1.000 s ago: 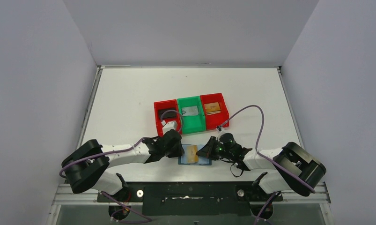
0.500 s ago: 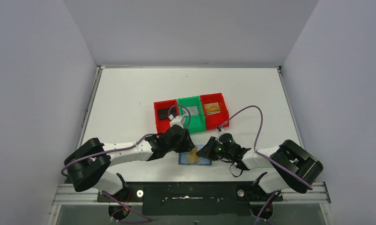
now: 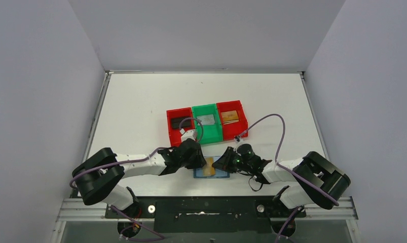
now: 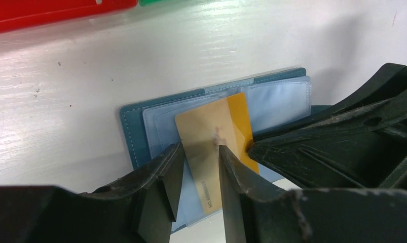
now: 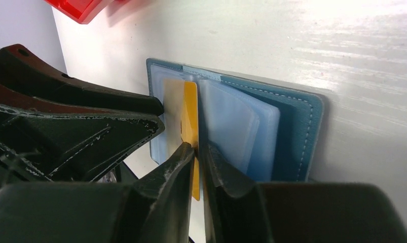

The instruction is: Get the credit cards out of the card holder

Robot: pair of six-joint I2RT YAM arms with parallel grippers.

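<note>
Left fingers (image 4: 160,177) parted over gold card (image 4: 211,131), arms low over card holder (image 4: 133,121)

The card holder (image 4: 128,127) is teal with pale-blue pockets, the credit card (image 4: 211,132) gold-brown.

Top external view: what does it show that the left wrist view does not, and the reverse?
Only top external: the insides of three bins, a black card in the left red bin, a silver card in the green bin, a brown card in the right red bin, and both arms.
Only left wrist: the gap between the left gripper's fingertips above the gold card, and the clear pockets.
Both: the open card holder, the gold card on it, with the left gripper and the right gripper at it.
</note>
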